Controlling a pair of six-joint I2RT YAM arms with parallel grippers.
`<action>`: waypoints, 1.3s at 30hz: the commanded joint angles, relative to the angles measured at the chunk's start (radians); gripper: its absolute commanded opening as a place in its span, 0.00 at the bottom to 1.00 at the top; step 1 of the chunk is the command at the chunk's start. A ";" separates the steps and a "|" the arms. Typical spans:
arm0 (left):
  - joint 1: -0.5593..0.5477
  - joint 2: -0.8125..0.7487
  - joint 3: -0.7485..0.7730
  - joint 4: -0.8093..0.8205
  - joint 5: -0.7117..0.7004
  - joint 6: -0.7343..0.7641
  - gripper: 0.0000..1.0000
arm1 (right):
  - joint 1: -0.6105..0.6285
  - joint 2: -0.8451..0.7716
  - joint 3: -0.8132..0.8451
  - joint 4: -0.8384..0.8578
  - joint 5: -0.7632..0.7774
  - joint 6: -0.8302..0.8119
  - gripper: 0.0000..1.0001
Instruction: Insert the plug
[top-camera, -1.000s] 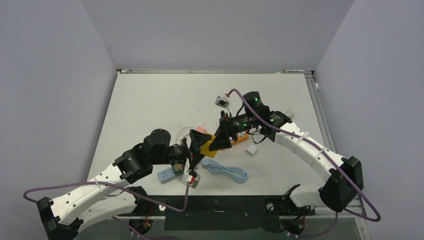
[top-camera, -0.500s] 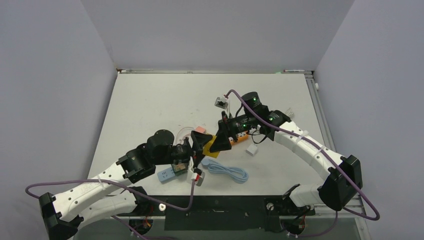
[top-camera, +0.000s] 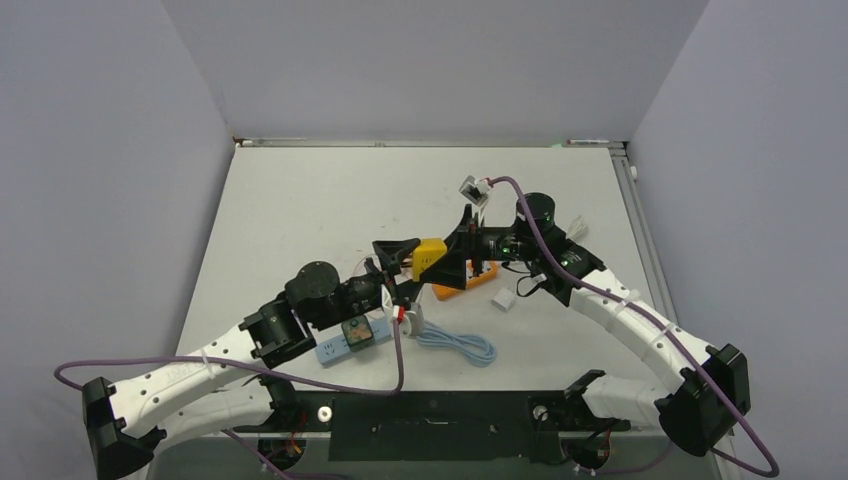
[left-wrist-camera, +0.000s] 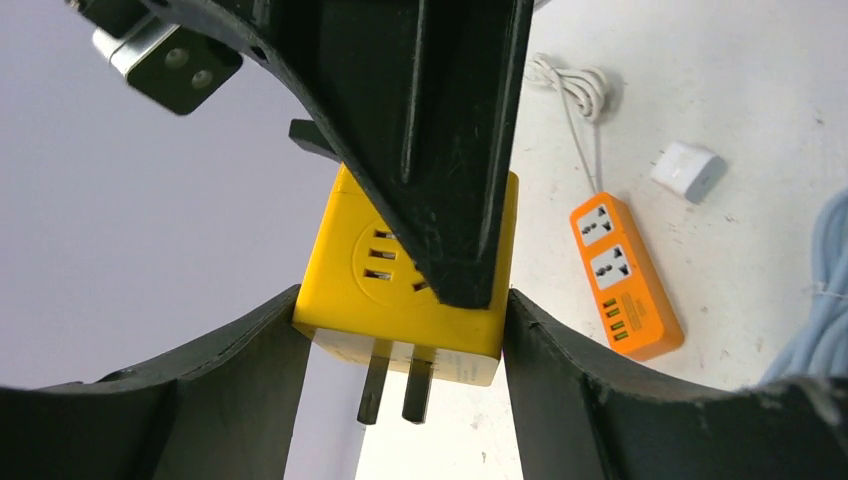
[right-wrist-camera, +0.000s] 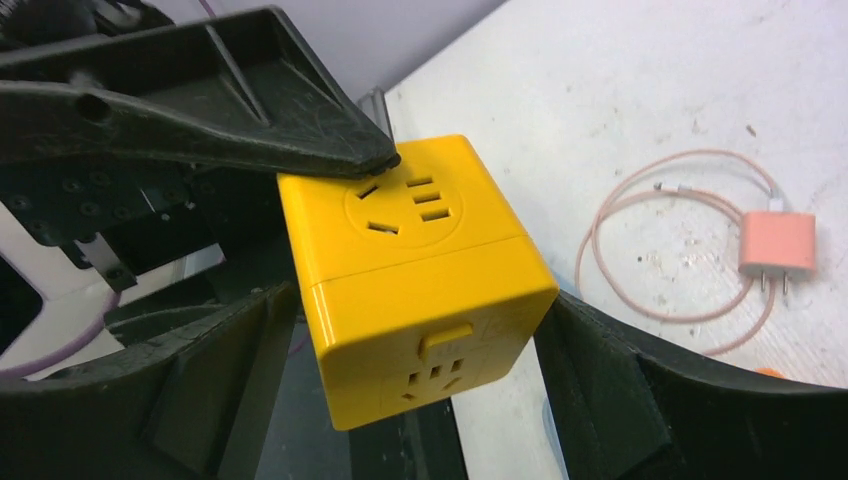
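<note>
yellow cube plug, orange power strip, pink charger, blue cable.

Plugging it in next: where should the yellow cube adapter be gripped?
Pinch two opposite flat side faces of the yellow cube adapter, approaching from the face opposite its two metal prongs, so they stay exposed for the orange power strip.

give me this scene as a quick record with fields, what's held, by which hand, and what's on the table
held item: yellow cube adapter, up off the table
held by: left hand and right hand, both closed on it
plug state: two flat prongs bare, in no socket
likely target: orange power strip, flat on the table, both big sockets free
also on table: white charger, pink charger with its cable, light blue cable
</note>
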 joint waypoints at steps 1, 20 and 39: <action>-0.019 -0.017 -0.021 0.213 -0.090 -0.050 0.24 | -0.008 -0.023 -0.031 0.328 0.062 0.173 0.90; -0.035 -0.007 -0.034 0.344 -0.165 -0.028 0.10 | -0.006 0.000 -0.123 0.646 0.036 0.416 0.93; 0.020 0.088 0.152 -0.118 -0.193 -0.418 0.96 | -0.068 0.120 0.269 -0.325 0.235 -0.020 0.05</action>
